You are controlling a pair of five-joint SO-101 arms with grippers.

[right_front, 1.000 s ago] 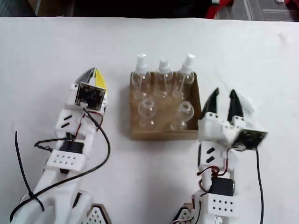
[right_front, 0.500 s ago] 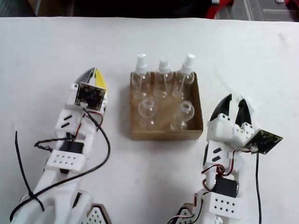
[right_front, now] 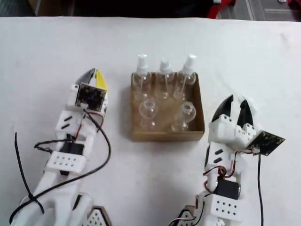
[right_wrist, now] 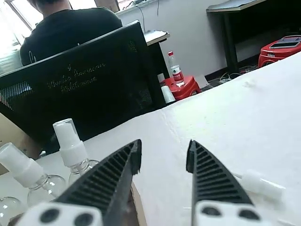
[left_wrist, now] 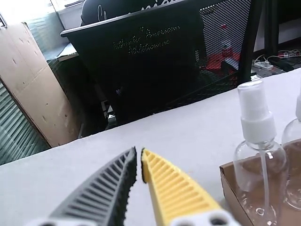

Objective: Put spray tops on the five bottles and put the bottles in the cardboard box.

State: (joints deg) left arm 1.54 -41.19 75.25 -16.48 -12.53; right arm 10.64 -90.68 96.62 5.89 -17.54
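Since the right tool [right_front: 237, 100] drew back, it sits beside the cardboard box [right_front: 167, 136].

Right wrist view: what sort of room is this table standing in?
Probably an office or workshop room. Behind the white table stands a black mesh office chair. Farther back, a dark desk stands by the wall, and there is a red stool with a plastic bottle by it.
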